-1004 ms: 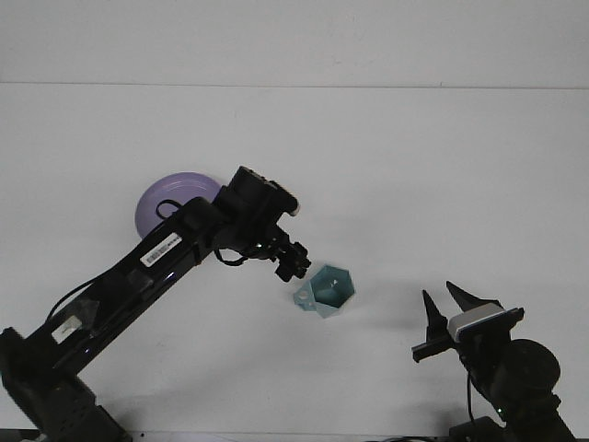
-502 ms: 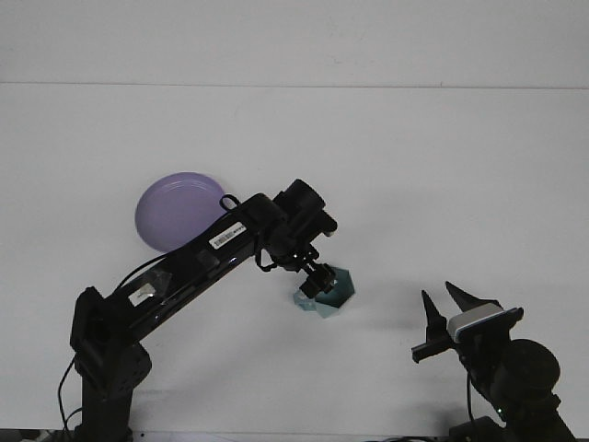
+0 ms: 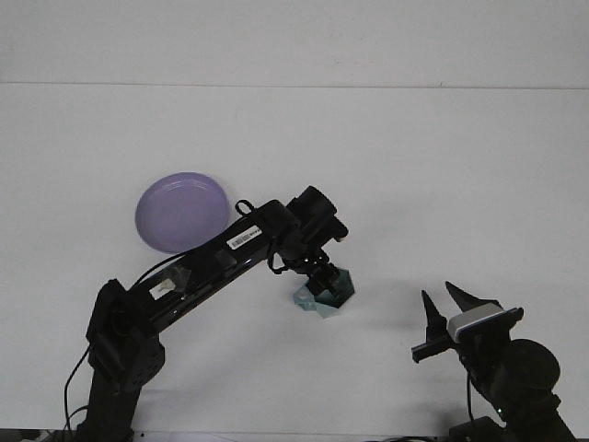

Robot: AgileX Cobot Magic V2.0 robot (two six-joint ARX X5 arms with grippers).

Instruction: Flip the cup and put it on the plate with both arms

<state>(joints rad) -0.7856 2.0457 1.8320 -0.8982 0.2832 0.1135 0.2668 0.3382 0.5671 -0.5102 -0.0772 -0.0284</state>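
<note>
A white table [image 3: 414,166] fills the view. The left arm [image 3: 212,262] stretches from its base at the lower left up and across toward the middle, with a white label on its upper link. A round purple plate [image 3: 180,212] lies flat on the table to the left of centre, just behind the arm and bare. The right gripper [image 3: 442,308] waits at the lower right, well apart from everything else, its two dark fingers spread with nothing between them. The teal cup [image 3: 328,295] stands upright on the table near the middle, right of the plate. The left gripper [image 3: 321,279] is down on the cup's upper edge; whether its fingers have closed on the cup I cannot tell
</note>
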